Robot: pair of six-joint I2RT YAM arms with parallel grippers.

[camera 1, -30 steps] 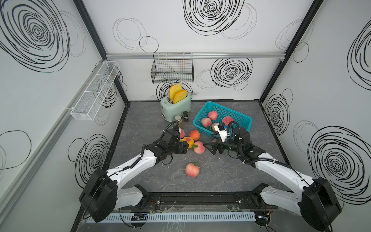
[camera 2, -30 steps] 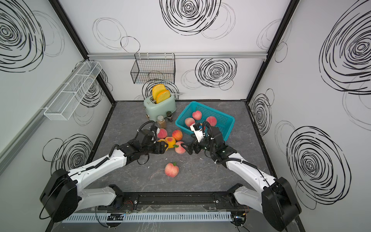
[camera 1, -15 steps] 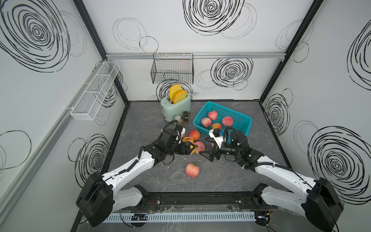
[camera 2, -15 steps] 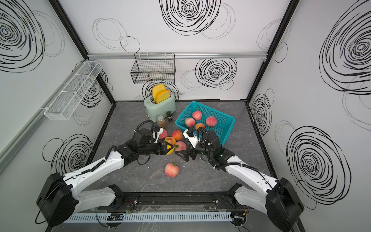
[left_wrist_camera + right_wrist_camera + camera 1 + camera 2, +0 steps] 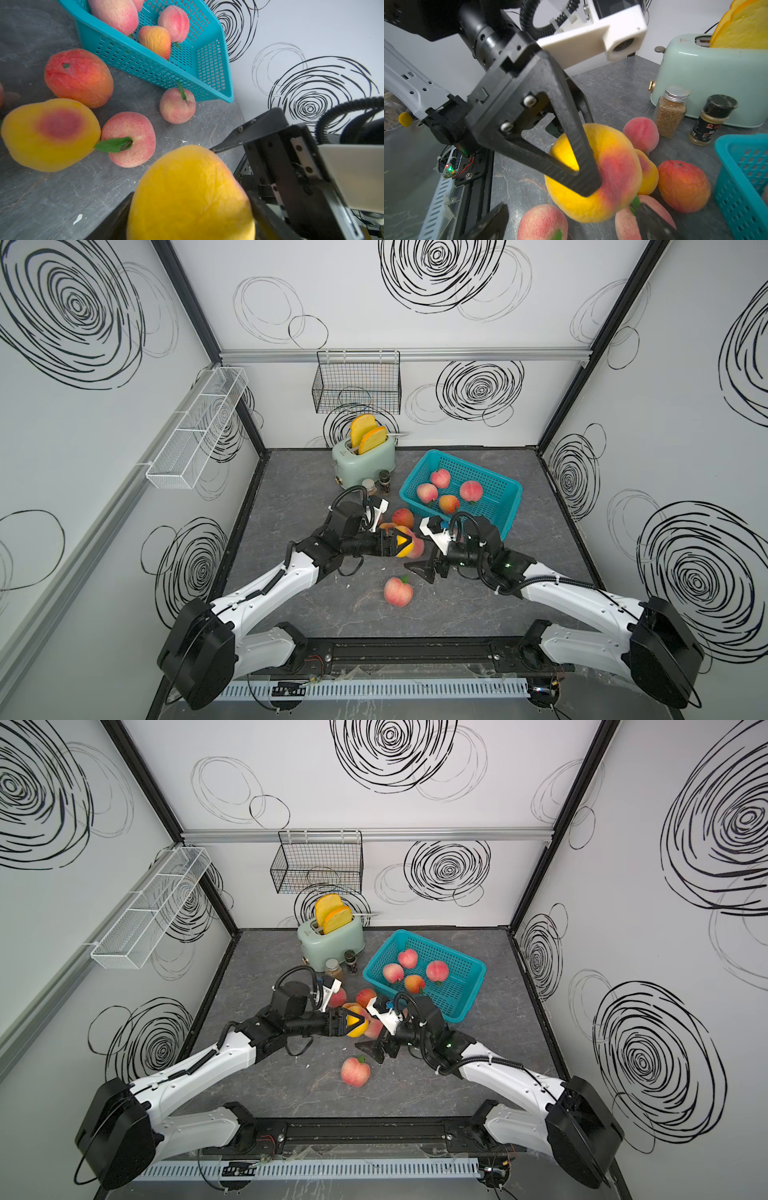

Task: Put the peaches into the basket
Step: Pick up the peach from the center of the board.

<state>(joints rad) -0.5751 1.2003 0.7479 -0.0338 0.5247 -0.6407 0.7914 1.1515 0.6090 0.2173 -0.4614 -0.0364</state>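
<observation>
Plainly, the left claw (image 5: pixel 401 546) was clamped on a yellow peach (image 5: pixel 612 166). Its fingers pressed across the fruit's fat middle, where a soft round thing is least likely to squirt out. The fruit seemed to hang clear of the table (image 5: pixel 291 497), which I judged right for carrying it over the pile and not through it.

Under and just past that claw's tips lay the loose peaches. A blushed yellow peach (image 5: pixel 49 135) touched a leafy pink peach (image 5: pixel 128 139), a red-orange peach (image 5: pixel 403 517) lay farther out, and a small pink peach (image 5: pixel 177 106) sat just beside the basket's wall. A lone peach (image 5: pixel 398 591) sat apart, nearer the robot's base than either claw.

The right claw (image 5: pixel 420 556) faced the left one, just beside the held fruit, with its fingers spread wide and nothing between them. That spread suited fruit this fat, and I took it as readiness to take the held peach from the left claw.

Beyond the right claw, near its wrist, stood the basket (image 5: pixel 510 510), open-topped, with four peaches (image 5: pixel 471 490) inside. It sat near the pile, so each carry looked short.
</observation>
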